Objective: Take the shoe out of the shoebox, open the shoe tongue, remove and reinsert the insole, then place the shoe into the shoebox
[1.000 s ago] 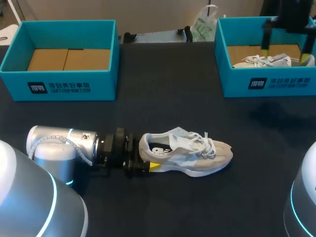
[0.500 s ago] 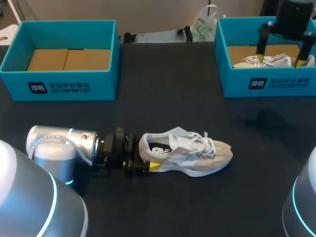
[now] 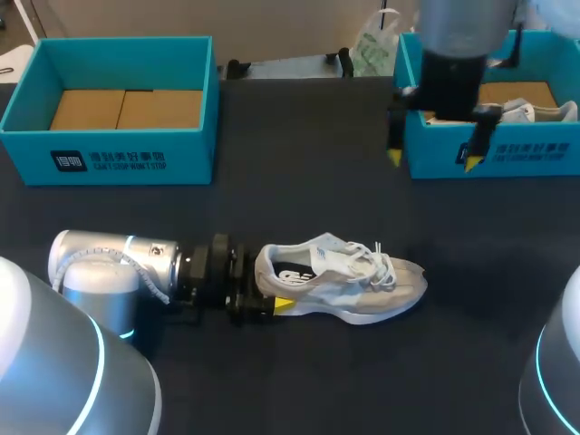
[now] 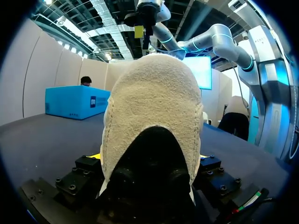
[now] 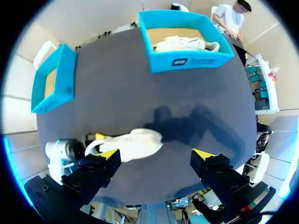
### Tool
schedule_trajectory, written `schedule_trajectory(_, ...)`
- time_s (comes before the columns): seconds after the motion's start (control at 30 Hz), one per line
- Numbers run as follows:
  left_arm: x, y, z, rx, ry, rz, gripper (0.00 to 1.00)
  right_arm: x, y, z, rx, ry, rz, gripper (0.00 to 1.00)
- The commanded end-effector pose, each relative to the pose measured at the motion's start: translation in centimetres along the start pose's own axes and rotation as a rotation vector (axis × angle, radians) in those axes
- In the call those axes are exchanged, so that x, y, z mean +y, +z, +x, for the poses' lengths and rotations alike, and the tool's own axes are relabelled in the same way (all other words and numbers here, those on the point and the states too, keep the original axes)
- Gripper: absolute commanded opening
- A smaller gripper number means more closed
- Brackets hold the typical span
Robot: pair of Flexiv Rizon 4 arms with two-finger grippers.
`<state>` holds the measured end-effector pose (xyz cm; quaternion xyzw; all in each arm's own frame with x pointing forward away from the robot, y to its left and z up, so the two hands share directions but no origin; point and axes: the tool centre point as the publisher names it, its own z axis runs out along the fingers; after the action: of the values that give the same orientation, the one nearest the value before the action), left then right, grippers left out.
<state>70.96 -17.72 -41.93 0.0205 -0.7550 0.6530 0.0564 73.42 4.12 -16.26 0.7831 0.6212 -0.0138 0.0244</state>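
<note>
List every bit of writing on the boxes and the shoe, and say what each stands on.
Left shoebox: a logo block and two lines of dark print on its front wall; too small to read.
Right shoebox: the same kind of label on its front wall; too small to read.
Shoe: a pale mark on the dark insole; blurred.
Nothing can be quoted with certainty.

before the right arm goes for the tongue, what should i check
1. The shoe is out of its box, upright on the table: ok.
2. The left gripper is shut on the shoe: ok.
3. The right gripper is open and empty: ok.
4. The right gripper is over the tongue: not ok; it hangs up by the right shoebox.
5. The tongue is free of the laces: cannot tell.
</note>
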Motion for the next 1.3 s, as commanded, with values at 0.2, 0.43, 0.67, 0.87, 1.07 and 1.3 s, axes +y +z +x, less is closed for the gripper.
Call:
schedule_trajectory(0.2,0.0,0.0,0.0,-0.002,0.0,0.001,0.0,0.0,0.6,0.6,-0.002,0.001,-0.001,1.0)
schedule_trajectory(0.43,0.0,0.0,0.0,-0.002,0.0,0.001,0.0,-2.0,1.3,3.8,-0.042,-0.04,-0.026,1.0)
schedule_trajectory(0.67,0.0,0.0,0.0,-0.002,0.0,0.001,0.0,-5.2,2.4,8.6,-0.116,-0.102,-0.038,1.0)
schedule_trajectory(0.87,0.0,0.0,0.0,-0.002,0.0,0.001,0.0,-6.6,3.1,11.1,-0.135,-0.112,-0.015,1.0)
schedule_trajectory(1.07,0.0,0.0,0.0,-0.002,0.0,0.001,0.0,-6.8,3.2,11.2,-0.135,-0.113,-0.009,1.0)
schedule_trajectory(1.3,0.0,0.0,0.0,-0.002,0.0,0.001,0.0,-7.8,4.1,12.7,-0.211,-0.149,-0.036,1.0)
